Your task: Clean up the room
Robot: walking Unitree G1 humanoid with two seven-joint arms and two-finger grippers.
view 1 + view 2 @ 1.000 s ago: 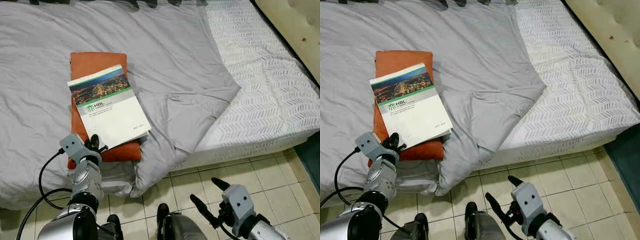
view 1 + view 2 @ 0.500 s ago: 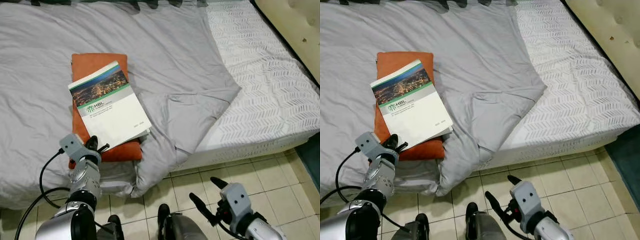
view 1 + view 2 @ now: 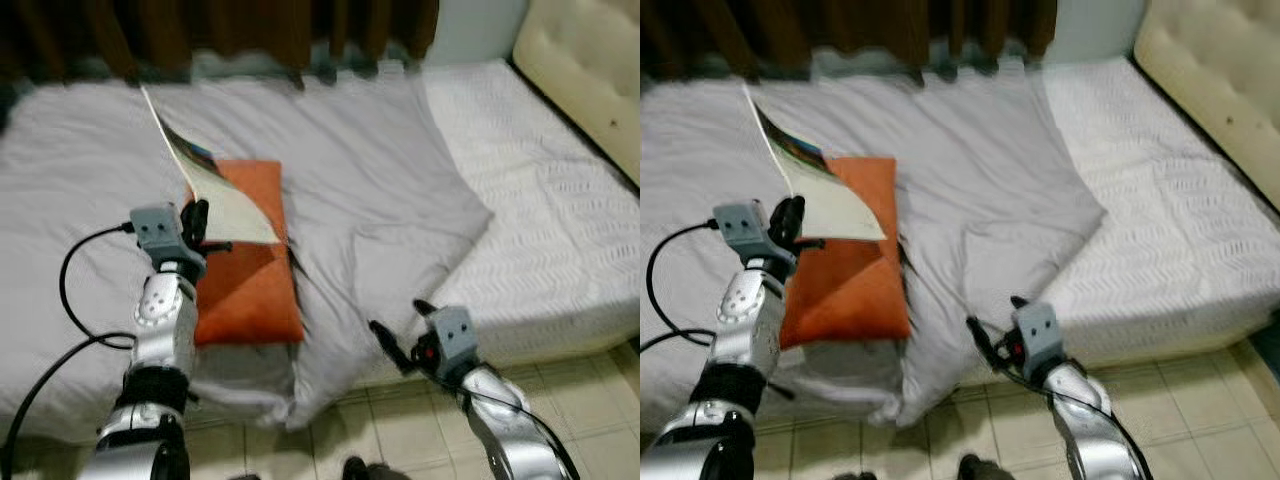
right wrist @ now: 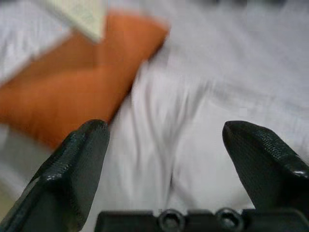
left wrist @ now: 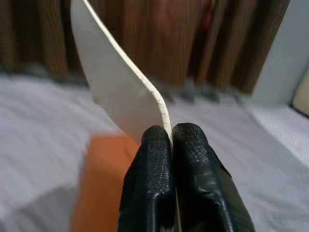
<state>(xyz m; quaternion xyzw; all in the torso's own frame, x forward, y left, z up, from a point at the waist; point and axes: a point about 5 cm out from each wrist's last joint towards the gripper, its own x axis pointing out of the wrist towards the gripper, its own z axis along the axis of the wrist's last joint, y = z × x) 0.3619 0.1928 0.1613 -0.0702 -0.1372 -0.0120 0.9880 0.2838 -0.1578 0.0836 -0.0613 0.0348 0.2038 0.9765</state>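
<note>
Booklet (image 3: 205, 185) with a cityscape cover is lifted off the bed, tilted steeply on edge at the upper left of the head view, its lower corner pinched between the closed black fingers (image 5: 159, 179) of the left gripper (image 3: 197, 222). Seen along the left wrist, its thin white edge rises from the clamped fingertips toward dark brown curtains (image 5: 193, 43). Just beneath the booklet, an orange cushion (image 3: 245, 280) lies flat on the rumpled grey duvet (image 3: 370, 190), left of centre. Right of the duvet, the white patterned mattress (image 3: 560, 230) is exposed, with a cream padded headboard (image 3: 590, 70) in the upper right corner. At lower centre-right, the right gripper (image 3: 398, 330) hovers near the bed's edge over the folded duvet, fingers (image 4: 77, 164) spread wide apart and holding nothing. Beige floor tiles (image 3: 400, 440) run along the bottom of the frame.
</note>
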